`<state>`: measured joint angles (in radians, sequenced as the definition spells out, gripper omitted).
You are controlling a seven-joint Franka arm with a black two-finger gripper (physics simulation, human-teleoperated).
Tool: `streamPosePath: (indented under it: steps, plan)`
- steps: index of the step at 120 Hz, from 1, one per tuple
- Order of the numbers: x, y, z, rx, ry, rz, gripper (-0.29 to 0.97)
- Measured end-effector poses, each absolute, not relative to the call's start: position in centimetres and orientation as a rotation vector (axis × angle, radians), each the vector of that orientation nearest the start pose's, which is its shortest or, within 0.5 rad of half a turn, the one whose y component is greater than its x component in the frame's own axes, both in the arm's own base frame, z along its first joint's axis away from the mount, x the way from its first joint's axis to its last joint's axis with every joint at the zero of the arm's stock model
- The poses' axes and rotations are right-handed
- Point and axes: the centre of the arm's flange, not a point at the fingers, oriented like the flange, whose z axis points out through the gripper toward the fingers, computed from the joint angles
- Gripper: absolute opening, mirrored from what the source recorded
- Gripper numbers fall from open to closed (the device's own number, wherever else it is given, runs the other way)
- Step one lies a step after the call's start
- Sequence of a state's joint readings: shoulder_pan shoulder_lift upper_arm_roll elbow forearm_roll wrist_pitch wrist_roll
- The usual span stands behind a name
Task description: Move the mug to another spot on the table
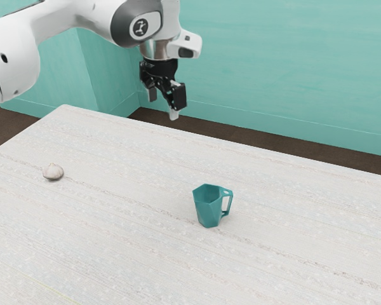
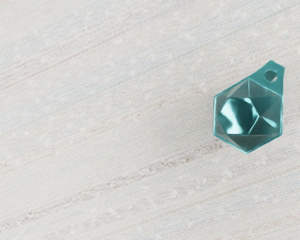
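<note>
A teal faceted mug [image 1: 211,205] stands upright on the pale wooden table [image 1: 114,241], its handle turned toward the exterior view's right. High above the table's far edge hangs my black gripper [image 1: 164,105], well up and to the exterior view's left of the mug. Its fingers are apart with nothing between them. From above, the wrist view looks down into the mug [image 2: 248,114], with the handle [image 2: 271,75] sticking out at one corner.
A small beige shell-like lump [image 1: 53,171] lies on the table toward the exterior view's left. Teal walls and a dark floor strip run behind the table's far edge.
</note>
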<state>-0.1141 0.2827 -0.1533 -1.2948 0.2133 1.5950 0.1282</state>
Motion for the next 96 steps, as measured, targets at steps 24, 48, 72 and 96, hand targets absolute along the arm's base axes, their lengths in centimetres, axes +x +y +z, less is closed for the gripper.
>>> streamPosePath:
  steps: [24,48,72,96]
  plan:
    - [64.1,-16.4,54.1,-2.899,0.682,0.047,0.68]
    - [64.9,-19.8,49.6,-2.883,0.779,0.123,0.68]
    - [66.7,-22.8,42.5,-2.873,0.857,0.234,0.68]
    - [68.9,-26.3,36.4,-2.88,0.93,0.275,0.68]
